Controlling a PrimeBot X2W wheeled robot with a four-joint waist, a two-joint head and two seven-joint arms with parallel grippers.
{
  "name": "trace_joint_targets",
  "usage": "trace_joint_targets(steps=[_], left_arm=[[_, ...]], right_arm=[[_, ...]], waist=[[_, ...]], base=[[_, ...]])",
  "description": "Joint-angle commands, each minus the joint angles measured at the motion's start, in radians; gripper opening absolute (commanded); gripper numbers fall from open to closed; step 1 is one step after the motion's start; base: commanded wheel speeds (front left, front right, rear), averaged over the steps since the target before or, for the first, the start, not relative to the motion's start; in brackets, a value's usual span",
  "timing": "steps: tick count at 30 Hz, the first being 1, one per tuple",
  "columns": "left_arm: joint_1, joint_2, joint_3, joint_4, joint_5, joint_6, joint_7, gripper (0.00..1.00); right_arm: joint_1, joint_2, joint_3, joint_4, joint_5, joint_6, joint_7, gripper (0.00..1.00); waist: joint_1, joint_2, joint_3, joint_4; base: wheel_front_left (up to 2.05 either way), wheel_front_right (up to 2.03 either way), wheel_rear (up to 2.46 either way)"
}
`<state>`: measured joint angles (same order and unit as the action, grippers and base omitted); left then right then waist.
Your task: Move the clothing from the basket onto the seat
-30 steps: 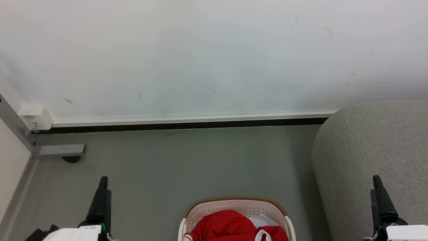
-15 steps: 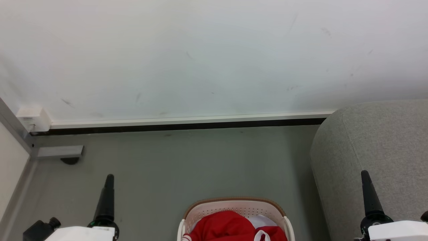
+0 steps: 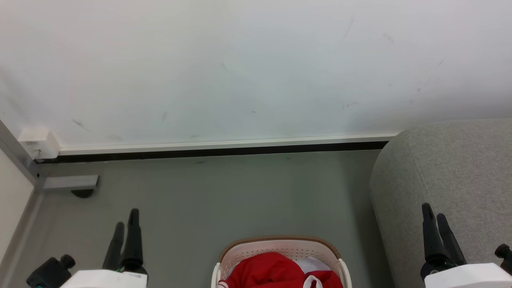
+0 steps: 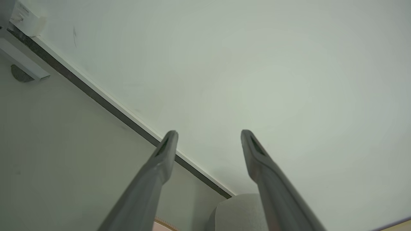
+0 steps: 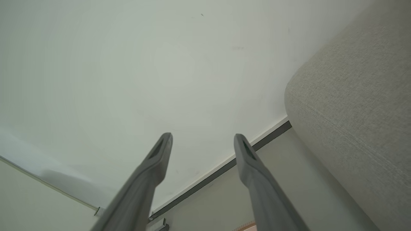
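The white basket (image 3: 280, 245) with a tan-brown rim stands on the floor at the bottom middle of the head view. Red clothing (image 3: 272, 273) with white trim lies heaped inside it, beside a bit of white cloth. The light grey seat (image 3: 452, 172) fills the right side and also appears in the right wrist view (image 5: 356, 96). My left gripper (image 3: 126, 219) rises at the lower left, open and empty, well left of the basket. My right gripper (image 3: 434, 212) is up at the lower right, open and empty, in front of the seat's rounded end. The wrist views show the left gripper (image 4: 208, 134) and the right gripper (image 5: 203, 137) with fingers spread.
A white wall with a pale skirting and dark gap (image 3: 224, 149) runs behind the grey floor. A white box (image 3: 38, 143) and a metal bracket (image 3: 70, 182) sit in the left corner. Open floor lies between the basket and the wall.
Both grippers have turned at the wrist, so each now shows two fingers side by side instead of one. The right gripper shifted left. The basket and clothing stayed put.
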<state>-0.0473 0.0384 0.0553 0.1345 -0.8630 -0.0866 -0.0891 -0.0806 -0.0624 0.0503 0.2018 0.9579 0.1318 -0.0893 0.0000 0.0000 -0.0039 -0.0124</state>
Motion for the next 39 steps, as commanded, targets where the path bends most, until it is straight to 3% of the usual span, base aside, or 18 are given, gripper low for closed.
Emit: trace_joint_targets(steps=[1,17,39], left_arm=[[0.000,0.009,0.001,-0.016,0.049,0.006,-0.011,1.00],[0.010,0.011,-0.013,-0.008,0.282,0.019,-0.054,1.00],[0.031,0.013,-0.042,-0.020,0.532,0.031,-0.107,1.00]], right_arm=[[-0.023,-0.007,0.003,-0.007,-0.050,-0.001,-0.010,1.00],[-0.028,-0.016,0.039,0.018,-0.321,-0.001,-0.054,1.00],[-0.029,0.000,0.050,0.043,-0.549,-0.001,-0.108,1.00]], waist=[[0.0000,0.0000,0.000,0.000],[0.0000,0.0000,-0.002,-0.003],[0.0000,0.0000,-0.008,-0.010]], base=[[0.00,0.00,0.00],[0.00,0.00,0.00],[0.00,0.00,0.00]])
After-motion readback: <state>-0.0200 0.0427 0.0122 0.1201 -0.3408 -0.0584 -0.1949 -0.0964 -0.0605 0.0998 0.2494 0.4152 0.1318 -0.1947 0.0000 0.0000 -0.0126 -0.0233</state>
